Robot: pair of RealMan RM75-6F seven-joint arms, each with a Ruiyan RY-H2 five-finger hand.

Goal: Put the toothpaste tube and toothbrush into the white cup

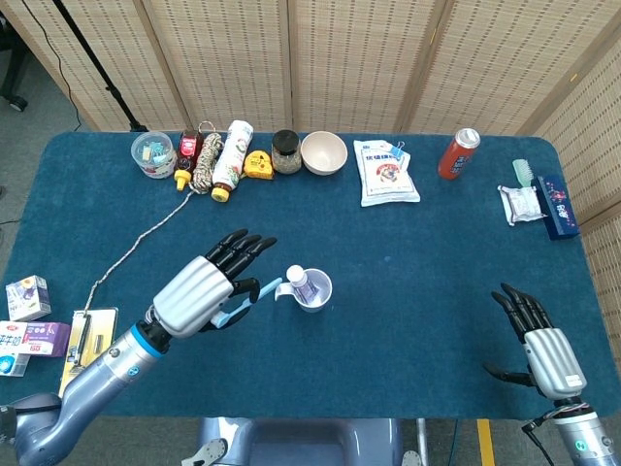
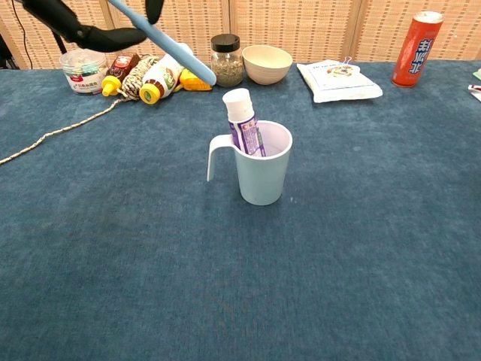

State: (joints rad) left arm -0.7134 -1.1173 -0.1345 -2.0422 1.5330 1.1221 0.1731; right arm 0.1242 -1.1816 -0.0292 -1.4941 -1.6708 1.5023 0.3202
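A blue-carpeted table (image 1: 408,252) stands before woven folding screens. Near its middle sits the white cup (image 1: 314,290) with its handle toward nine o'clock; the toothpaste tube (image 1: 299,281) stands cap-up inside it, leaning against the nine o'clock side of the rim, as the chest view shows plainly. At nine o'clock of the cup, raised above the cloth, the left hand (image 1: 206,291) holds the light blue toothbrush (image 1: 248,300), whose free end points toward the cup and lies near its handle. In the chest view the brush slants down from the dark fingers (image 2: 90,34) at eleven o'clock of the cup, ending above and to the left of the tube's cap. The right hand (image 1: 548,349) rests at four o'clock, well apart from the cup, with its fingers spread and nothing in them. Along the twelve o'clock edge stand a clear tub (image 1: 153,153), a dark-lidded glass jar (image 1: 285,150) of something grainy, a cream bowl (image 1: 324,151) and a red can (image 1: 458,152).
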